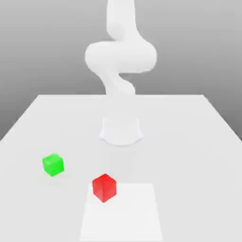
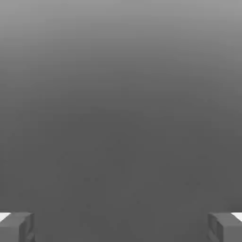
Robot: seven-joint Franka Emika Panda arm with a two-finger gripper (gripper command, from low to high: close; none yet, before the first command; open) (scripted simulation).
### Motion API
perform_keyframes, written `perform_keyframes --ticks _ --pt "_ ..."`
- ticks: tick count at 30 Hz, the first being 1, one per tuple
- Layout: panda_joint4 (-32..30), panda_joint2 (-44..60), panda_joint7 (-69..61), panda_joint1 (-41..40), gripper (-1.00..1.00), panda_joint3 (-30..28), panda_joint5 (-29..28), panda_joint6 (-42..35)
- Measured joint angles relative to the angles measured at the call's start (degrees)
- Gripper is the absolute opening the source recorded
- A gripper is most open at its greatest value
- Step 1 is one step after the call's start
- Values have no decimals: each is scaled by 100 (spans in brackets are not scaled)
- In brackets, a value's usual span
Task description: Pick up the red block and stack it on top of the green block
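The white counter (image 1: 189, 142) carries two cubes. The red block (image 1: 104, 187) sits on the counter, well forward of the arm's round base (image 1: 121, 131) as the exterior view has it, and slightly toward that view's left. It rests at the edge of a brighter rectangular patch (image 1: 127, 212) on the counter surface, overlapping the patch's corner. The green block (image 1: 53, 164) lies on the counter to the exterior view's left of the red block and a little nearer the base; the two blocks are apart, not touching. Both stand flat with nothing on top of either.

The arm (image 1: 120, 56) rises from the base and curls overhead. In the hand view, the gripper (image 2: 121, 227) is spread wide, its two fingertips (image 2: 16, 227) at opposite edges, with plain grey background between them and nothing held.
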Motion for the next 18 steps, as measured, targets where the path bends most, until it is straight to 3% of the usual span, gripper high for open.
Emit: perform_keyframes --ticks 18 --pt "-2884 3823 3344 -1198 0 531 57 2723"
